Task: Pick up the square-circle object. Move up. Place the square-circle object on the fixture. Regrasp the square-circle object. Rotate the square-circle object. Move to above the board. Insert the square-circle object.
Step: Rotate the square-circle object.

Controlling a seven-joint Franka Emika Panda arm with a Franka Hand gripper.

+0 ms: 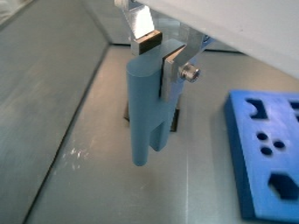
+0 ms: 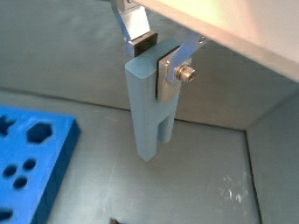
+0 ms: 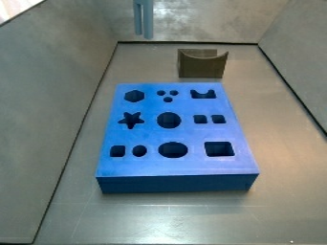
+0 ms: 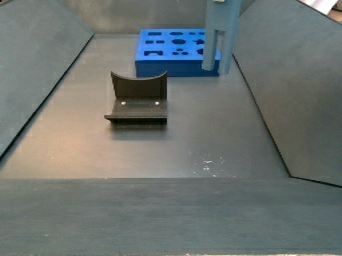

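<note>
In both wrist views we had the end effector (image 1: 160, 54) clamped on the peg (image 1: 146, 109) near its upper end, hanging upright, off the worktop (image 3: 76, 144), probably for the board; beyond lay the board (image 3: 173, 134).

pale blue square-circle object (image 1: 145, 105) hangs upright in the gripper (image 1: 162, 54), above the floor.
</note>
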